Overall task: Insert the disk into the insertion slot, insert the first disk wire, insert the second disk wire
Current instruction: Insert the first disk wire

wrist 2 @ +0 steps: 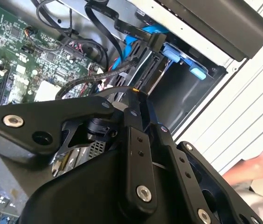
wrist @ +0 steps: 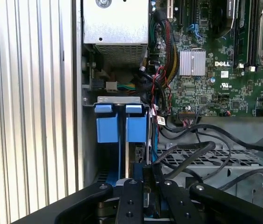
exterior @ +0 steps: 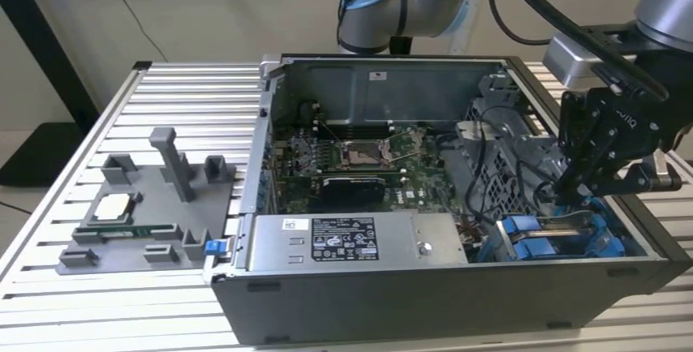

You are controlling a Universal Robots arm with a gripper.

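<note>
— Black linkages of the gripper [wrist 2: 136, 99] crowd the foreground in both wrist views, deep inside an open computer case. What is it holding?

— Its fingertips are drawn together on the end of a black wire [wrist 2: 82, 82], just beside the connector edge of the disk [wrist 2: 152, 70]. Whether the plug touches the socket, I cannot tell.

— So the disk is in?

— It looks so. In the first wrist view its blue carrier [wrist: 136, 128] stands between the grey walls of the insertion slot [wrist: 117, 99], in the corner of the case next to the power-supply box [exterior: 358, 240]. I judge that step done.

— And the wires?

— A blue wire [wrist 2: 138, 33] ends in a black plug against the disk's connector edge. It appears seated, which would make the first wire done, though the angle leaves some doubt. The black one, pinched in the gripper, does not look pushed home, so I would put the job at roughly two-thirds.

— Anyone nearby?

— A person's hand [wrist 2: 257, 164] shows beyond the case wall, well apart from the gripper.
</note>
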